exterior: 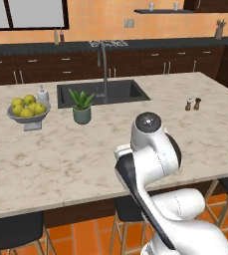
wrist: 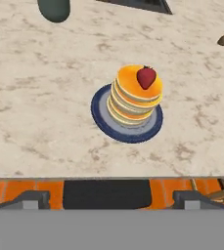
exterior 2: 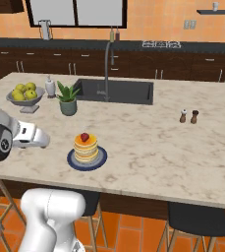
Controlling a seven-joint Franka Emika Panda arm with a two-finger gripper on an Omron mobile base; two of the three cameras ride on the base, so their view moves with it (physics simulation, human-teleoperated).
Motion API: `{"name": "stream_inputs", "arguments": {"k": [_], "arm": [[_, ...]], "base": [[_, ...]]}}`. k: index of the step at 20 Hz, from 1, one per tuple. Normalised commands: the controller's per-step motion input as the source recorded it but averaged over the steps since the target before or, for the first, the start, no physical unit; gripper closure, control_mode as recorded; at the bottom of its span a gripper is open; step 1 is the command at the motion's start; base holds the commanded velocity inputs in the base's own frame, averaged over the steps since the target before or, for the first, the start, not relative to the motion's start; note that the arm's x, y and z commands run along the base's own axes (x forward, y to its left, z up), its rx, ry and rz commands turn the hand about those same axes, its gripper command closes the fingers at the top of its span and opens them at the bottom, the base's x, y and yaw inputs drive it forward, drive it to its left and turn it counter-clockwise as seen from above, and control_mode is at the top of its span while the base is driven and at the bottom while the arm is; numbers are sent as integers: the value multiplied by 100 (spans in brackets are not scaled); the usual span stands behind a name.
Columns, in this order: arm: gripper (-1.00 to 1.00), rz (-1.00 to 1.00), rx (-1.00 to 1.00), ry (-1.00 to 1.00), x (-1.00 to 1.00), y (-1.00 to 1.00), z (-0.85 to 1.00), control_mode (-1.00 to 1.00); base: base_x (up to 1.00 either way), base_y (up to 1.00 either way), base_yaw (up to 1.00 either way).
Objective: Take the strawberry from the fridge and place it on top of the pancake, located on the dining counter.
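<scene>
- Resting on top of the pancake stack [exterior 2: 86,148], the strawberry [exterior 2: 85,137] sits just off the stack's middle; nothing grips it.
- Hand [wrist: 111,200]: its two dark fingertips [wrist: 33,199] stand wide apart with nothing between them, back from the pancake stack and over the near edge of the table [exterior 2: 148,147].
- Plate [exterior 2: 100,161]: round, dark blue, under the stack, near the table's front edge.
- Potted plant [exterior 2: 68,100]: green leaves in a grey-green pot, behind the stack and a little to its left.
- Bowl of yellow fruit [exterior 2: 25,95]: grey, footed, left of the potted plant, with a small white bottle [exterior 2: 50,86] just behind it.
- Salt and pepper shakers [exterior 2: 188,116]: a pair, well to the right of the stack.
- Sink [exterior 2: 116,91]: black, inset, with a tall tap [exterior 2: 107,69], beyond the potted plant.
</scene>
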Motion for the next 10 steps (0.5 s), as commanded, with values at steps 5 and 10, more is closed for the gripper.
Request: {"name": "stream_inputs", "arguments": {"k": [5, 10], "arm": [[-100, 11, -20, 1, -23, 39, -37, -100], [-100, 15, -13, 14, 0, 15, -56, -100]], "base": [[0, 0, 0], [0, 0, 0]]}}
